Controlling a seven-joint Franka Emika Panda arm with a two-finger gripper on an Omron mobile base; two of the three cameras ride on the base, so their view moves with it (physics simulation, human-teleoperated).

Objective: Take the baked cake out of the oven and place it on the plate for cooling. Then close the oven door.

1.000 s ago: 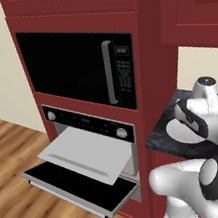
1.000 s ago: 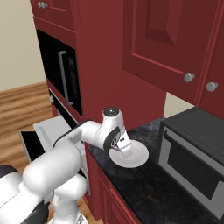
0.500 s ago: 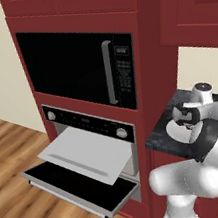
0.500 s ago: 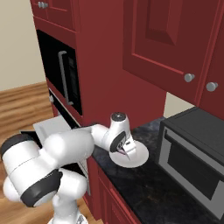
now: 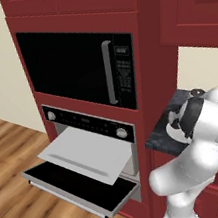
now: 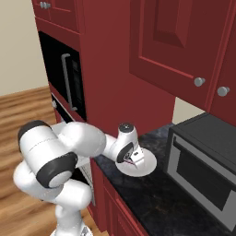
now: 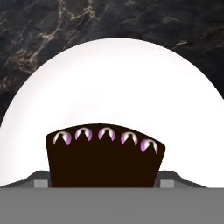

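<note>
Half the job looks done from my seat: the end effector (image 6: 134, 161) pinches the cake (image 7: 105, 153) just over the plate (image 7: 118, 92) on the dark worktop (image 6: 152, 193), not yet let go. Release is left, then the oven (image 5: 92, 129), whose door (image 5: 76, 188) hangs wide open and wants shutting.

Oven door (image 5: 77, 188) hangs open below oven (image 5: 92, 129); white arm bent over dark counter (image 5: 162, 134) at right.
</note>
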